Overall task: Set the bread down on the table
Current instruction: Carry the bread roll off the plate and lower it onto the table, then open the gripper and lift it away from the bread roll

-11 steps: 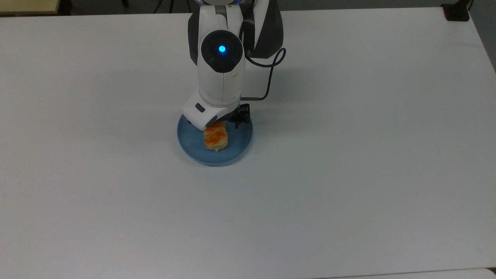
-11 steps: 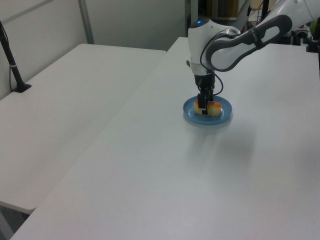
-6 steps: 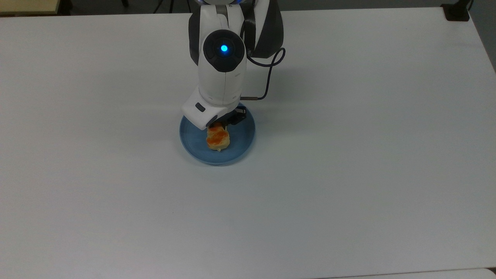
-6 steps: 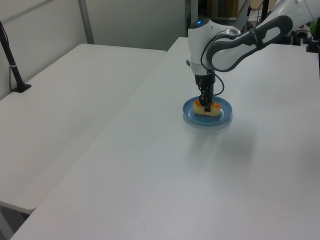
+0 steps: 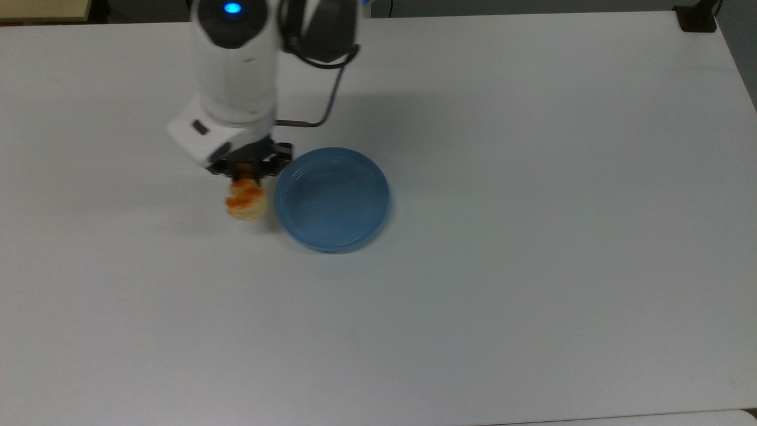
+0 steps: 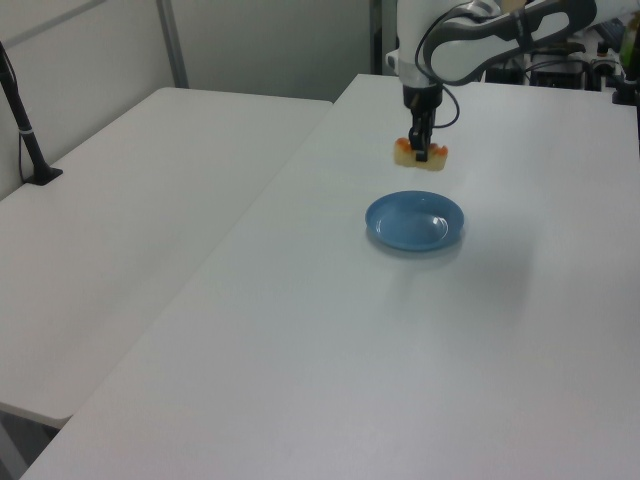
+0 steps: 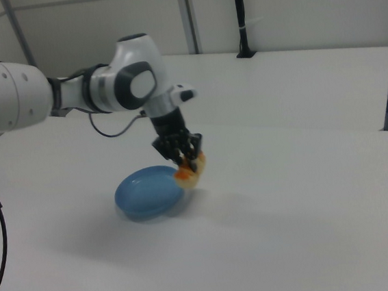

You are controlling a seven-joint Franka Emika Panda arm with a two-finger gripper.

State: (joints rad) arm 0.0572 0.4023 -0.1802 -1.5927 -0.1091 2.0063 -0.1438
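The bread [image 5: 245,200], a pale bun with orange glazed patches, hangs in the air with my gripper [image 5: 248,171] shut on it. In the top view it is just left of the blue plate [image 5: 331,198], over the white table [image 5: 532,236]. In the left view the bread [image 6: 420,153] is held beyond the plate [image 6: 414,221], with the gripper [image 6: 420,148] pinching its middle. In the right view the bread [image 7: 191,172] hangs tilted in the gripper [image 7: 183,156], at the right rim of the plate [image 7: 147,192].
The blue plate has nothing on it. A second white table [image 6: 130,200] stands alongside at the left view's left. A black post [image 6: 25,135] is clamped at that table's far edge. A dark clamp [image 5: 696,18] sits at the top view's upper right corner.
The gripper has lifted the bread off the blue plate and carried it to the top view's left, clear of the plate. The plate stays in place.
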